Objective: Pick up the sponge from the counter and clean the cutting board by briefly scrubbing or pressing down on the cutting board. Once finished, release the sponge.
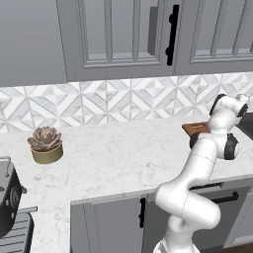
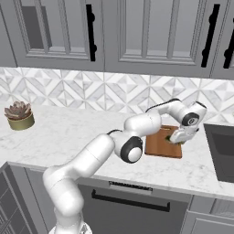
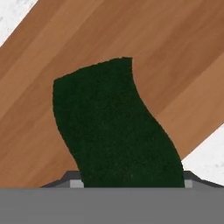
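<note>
Green sponge [image 3: 116,127], one, over one cutting board [image 3: 87,43]
Gripper [image 2: 176,138] clamps it; long axis runs away from the fingers

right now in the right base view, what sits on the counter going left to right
potted plant → cutting board → end effector with the sponge over the board's right part → dark sink at the right edge
</note>
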Controlling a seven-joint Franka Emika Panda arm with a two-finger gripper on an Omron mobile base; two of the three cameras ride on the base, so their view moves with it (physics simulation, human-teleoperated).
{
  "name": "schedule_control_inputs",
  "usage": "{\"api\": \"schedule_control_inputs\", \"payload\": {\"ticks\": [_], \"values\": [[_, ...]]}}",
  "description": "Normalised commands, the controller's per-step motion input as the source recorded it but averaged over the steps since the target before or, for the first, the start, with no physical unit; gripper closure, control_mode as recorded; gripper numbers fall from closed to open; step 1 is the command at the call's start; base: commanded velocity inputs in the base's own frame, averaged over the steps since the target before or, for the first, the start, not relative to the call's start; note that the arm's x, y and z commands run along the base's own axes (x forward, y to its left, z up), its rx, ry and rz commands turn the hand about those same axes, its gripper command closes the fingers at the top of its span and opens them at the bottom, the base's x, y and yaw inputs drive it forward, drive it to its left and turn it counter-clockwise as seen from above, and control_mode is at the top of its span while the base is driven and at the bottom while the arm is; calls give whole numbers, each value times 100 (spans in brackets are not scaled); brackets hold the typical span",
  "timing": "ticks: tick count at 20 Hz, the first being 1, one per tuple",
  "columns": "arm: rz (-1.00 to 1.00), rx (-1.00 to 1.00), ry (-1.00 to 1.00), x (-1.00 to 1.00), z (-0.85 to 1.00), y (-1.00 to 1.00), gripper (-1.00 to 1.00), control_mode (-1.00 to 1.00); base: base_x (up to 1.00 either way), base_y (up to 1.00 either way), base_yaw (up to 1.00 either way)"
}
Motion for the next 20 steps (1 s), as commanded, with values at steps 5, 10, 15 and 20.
{"api": "schedule_control_inputs", "payload": {"ticks": [5,10,15,20], "values": [[24,-21,0,-100,-73,22,100,-100,0,0,0],[20,-21,0,-100,-80,18,100,-100,0,0,0],[17,-25,-1,-100,-76,14,100,-100,0,0,0],[10,-26,-8,-100,-73,20,100,-100,0,0,0]]}}
